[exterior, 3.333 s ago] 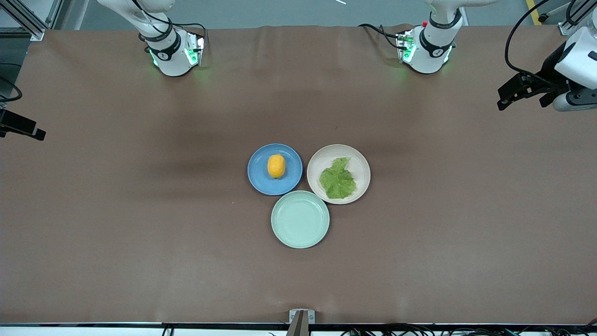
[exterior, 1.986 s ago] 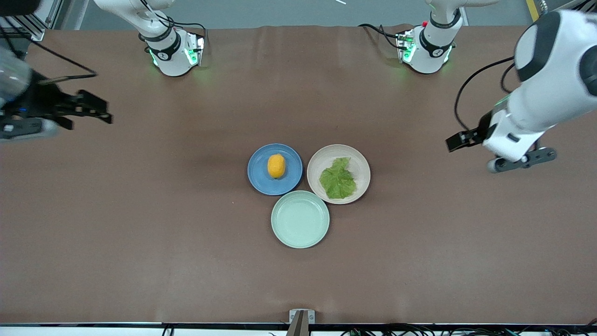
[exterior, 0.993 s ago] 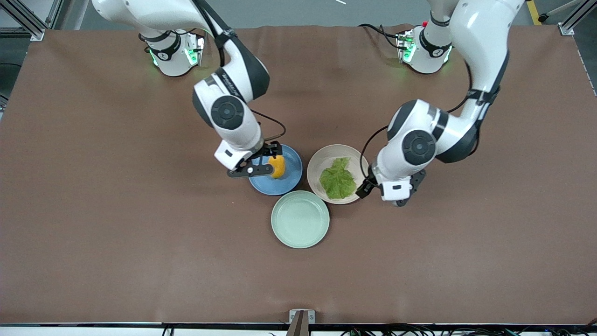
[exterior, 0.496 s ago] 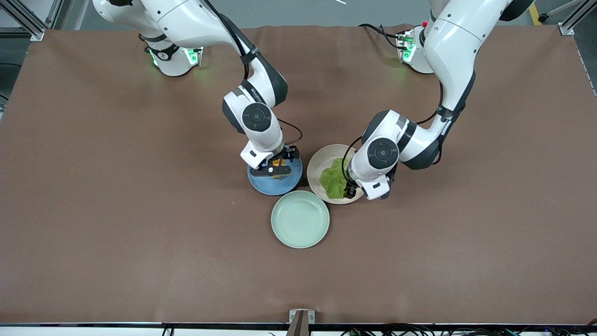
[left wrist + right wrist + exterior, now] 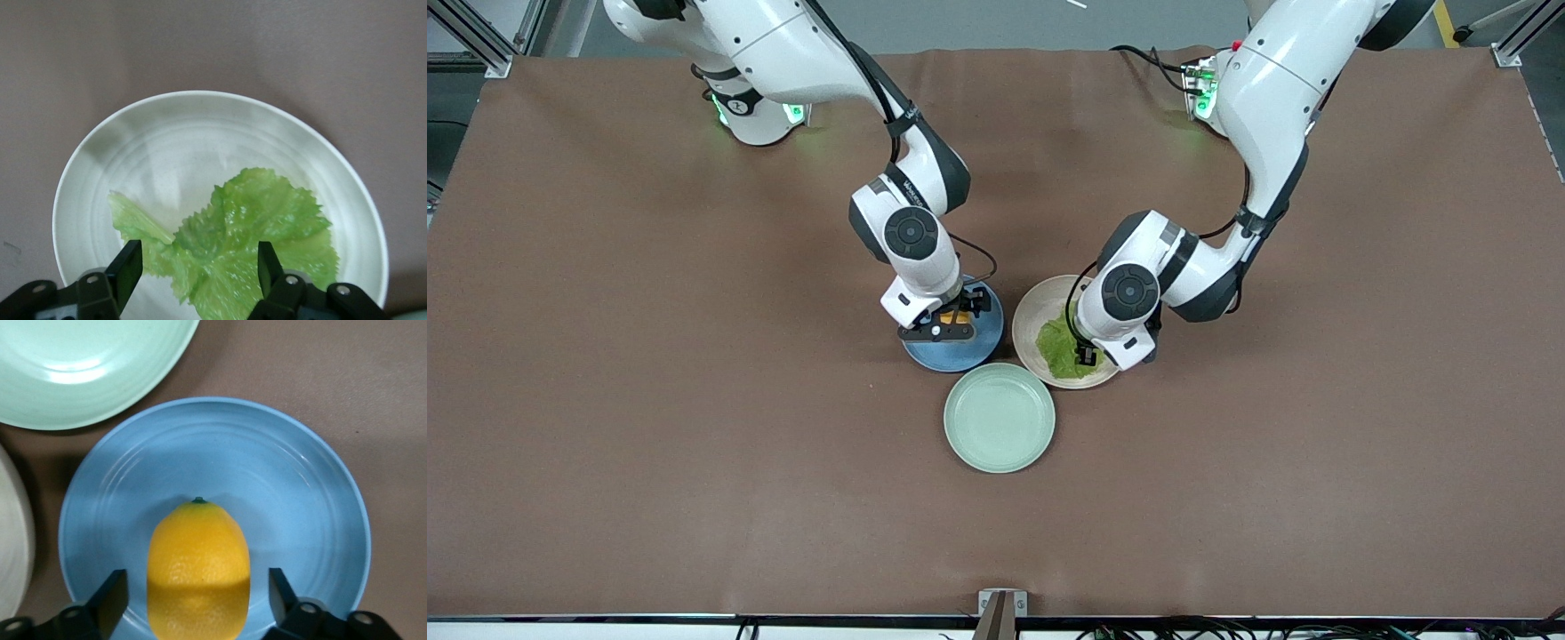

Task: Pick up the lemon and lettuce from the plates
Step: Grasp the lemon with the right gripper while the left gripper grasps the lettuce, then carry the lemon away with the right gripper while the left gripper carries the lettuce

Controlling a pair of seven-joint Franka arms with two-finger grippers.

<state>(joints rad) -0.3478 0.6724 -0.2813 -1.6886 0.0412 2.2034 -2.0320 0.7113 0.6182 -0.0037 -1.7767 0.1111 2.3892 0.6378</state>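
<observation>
The orange-yellow lemon (image 5: pixel 199 570) lies on the blue plate (image 5: pixel 280 480); in the front view only a sliver of the lemon (image 5: pixel 948 316) shows on the blue plate (image 5: pixel 960 356). My right gripper (image 5: pixel 951 322) is low over it, open, a finger on each side of the lemon (image 5: pixel 199 597). The crinkled green lettuce (image 5: pixel 247 233) lies on the beige-cream plate (image 5: pixel 187 140), also in the front view (image 5: pixel 1054 351) on that plate (image 5: pixel 1032 311). My left gripper (image 5: pixel 1085 348) is open, low over the leaf, its fingers astride it (image 5: pixel 200 270).
An empty mint-green plate (image 5: pixel 1000 417) stands nearer the front camera, touching both other plates; its rim shows in the right wrist view (image 5: pixel 80 367). Both arms reach in from the bases over the brown table (image 5: pixel 694 444).
Both arms swung in from the table's ends and came down over their plates. In the last half second each gripper moved lower and slightly further over its object.
</observation>
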